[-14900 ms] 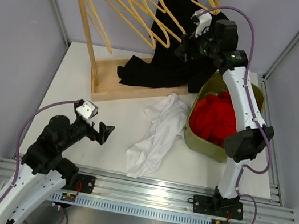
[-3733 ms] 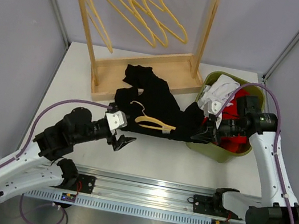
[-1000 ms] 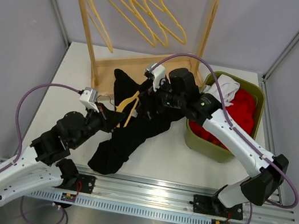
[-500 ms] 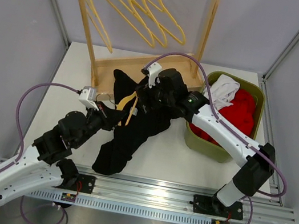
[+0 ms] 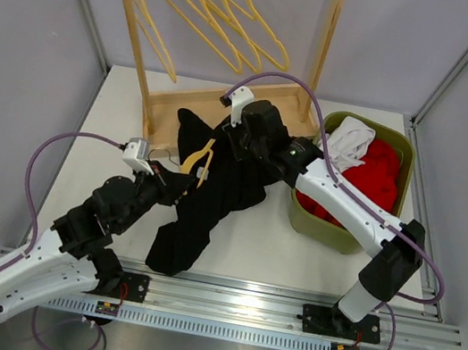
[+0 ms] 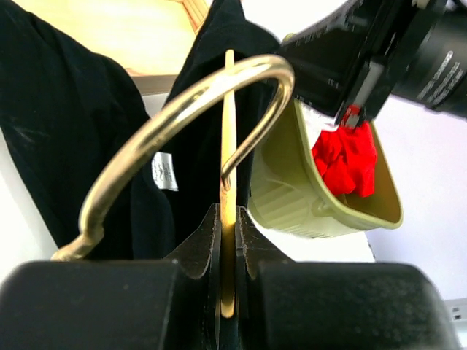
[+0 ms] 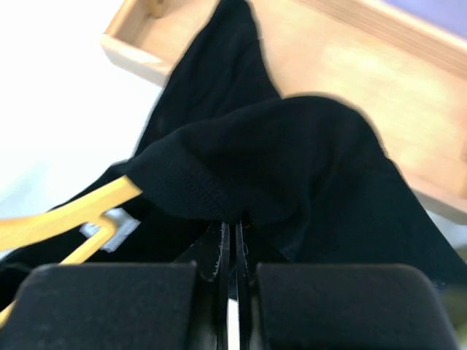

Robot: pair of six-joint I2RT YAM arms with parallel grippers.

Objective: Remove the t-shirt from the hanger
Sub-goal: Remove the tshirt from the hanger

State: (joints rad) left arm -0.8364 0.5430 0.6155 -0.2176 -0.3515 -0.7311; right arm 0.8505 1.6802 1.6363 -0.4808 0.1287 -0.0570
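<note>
The black t-shirt lies draped across the table, still threaded on the yellow wooden hanger. My left gripper is shut on the hanger just below its metal hook; in the left wrist view the wooden neck runs between the left gripper's jaws. My right gripper sits at the shirt's upper end, shut on a fold of the t-shirt's black fabric near the collar. In the right wrist view the right gripper's jaws pinch that fold, with a hanger arm showing at the left.
A wooden rack with several bare yellow hangers stands at the back, its base touching the shirt. A green bin at the right holds red cloth and white cloth.
Over the last second my right gripper has closed on the shirt fabric near the collar after shifting slightly left and back. The left gripper keeps its hold on the hanger.
</note>
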